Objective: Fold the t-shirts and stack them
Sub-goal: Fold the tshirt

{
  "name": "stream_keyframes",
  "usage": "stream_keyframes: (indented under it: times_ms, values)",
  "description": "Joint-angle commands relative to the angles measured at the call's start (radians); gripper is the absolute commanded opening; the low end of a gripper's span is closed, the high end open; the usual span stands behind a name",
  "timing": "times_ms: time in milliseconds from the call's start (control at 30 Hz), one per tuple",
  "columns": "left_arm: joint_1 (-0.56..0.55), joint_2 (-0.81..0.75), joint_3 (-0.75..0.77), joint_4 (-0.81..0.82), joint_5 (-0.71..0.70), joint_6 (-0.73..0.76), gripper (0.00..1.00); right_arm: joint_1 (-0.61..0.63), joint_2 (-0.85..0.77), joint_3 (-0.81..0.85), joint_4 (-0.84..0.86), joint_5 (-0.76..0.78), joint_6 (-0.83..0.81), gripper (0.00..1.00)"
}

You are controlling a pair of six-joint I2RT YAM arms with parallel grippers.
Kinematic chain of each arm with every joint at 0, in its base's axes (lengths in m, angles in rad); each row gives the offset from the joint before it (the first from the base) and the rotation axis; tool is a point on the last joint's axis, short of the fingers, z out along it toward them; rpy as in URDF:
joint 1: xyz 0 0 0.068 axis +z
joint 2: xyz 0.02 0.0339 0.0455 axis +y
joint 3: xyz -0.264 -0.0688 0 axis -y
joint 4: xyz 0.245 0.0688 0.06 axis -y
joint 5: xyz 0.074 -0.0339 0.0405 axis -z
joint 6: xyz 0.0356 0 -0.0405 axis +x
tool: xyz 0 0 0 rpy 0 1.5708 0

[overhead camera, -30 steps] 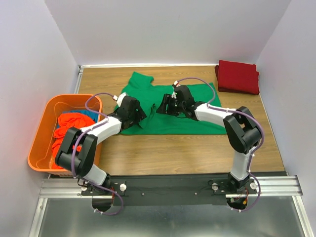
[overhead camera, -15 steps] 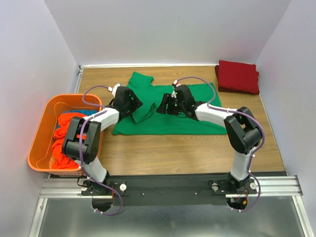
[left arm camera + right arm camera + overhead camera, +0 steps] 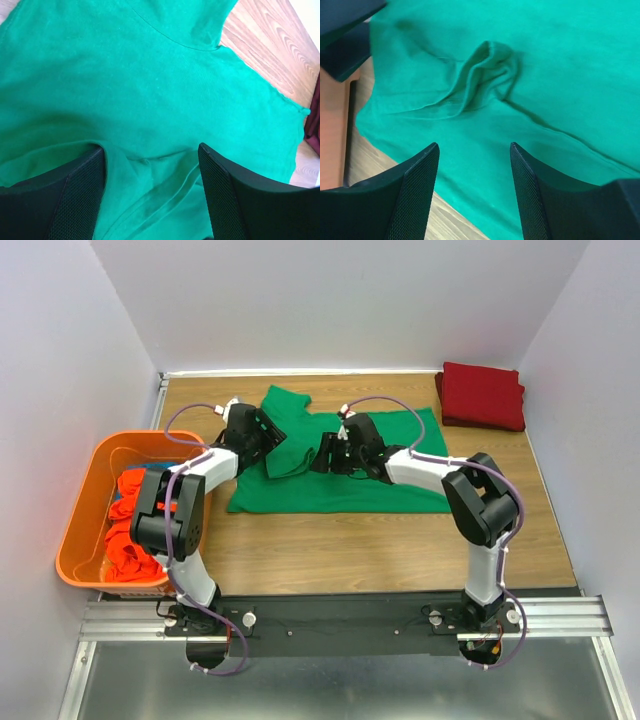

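Note:
A bright green t-shirt (image 3: 345, 480) lies spread on the wooden table, with a fold of cloth bunched near its left middle (image 3: 288, 455). My left gripper (image 3: 262, 436) is low over the shirt's left part. Its jaws are open, with a hemmed fold of green cloth (image 3: 150, 195) lying between the fingers (image 3: 75, 190). My right gripper (image 3: 328, 456) hovers open over the shirt's middle (image 3: 560, 60), facing a bunched wrinkle (image 3: 485, 75). A dark red folded shirt (image 3: 483, 395) lies at the back right. An orange-red shirt (image 3: 128, 530) and a blue one (image 3: 168, 470) lie in the bin.
An orange plastic bin (image 3: 80, 540) stands at the table's left edge. White walls close in the back and both sides. Bare wood (image 3: 380, 540) runs along the near side. The two grippers are close together, and the left finger shows in the right wrist view (image 3: 345, 35).
My left gripper has moved back and to the left along the shirt's left side, and the cloth there now lies bunched in a fold. My right gripper has shifted slightly left.

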Motion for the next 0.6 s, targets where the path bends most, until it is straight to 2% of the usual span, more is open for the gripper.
stream_keyframes:
  times_ms: [0,167,433,567]
  values:
    - [0.008,0.043,0.034,0.016,0.036,0.009,0.77,0.022,0.035,0.053,0.019,0.066,-0.045,0.65]
    - [0.014,0.062,0.053,0.013,0.041,-0.002,0.77,0.022,0.066,0.112,0.005,0.170,-0.077,0.63]
    - [0.024,0.086,0.102,-0.004,0.056,-0.014,0.77,0.045,0.091,0.122,0.005,0.100,-0.121,0.47]
    - [0.030,0.103,0.116,-0.007,0.064,-0.019,0.77,0.099,0.068,0.077,0.028,0.109,-0.147,0.46]
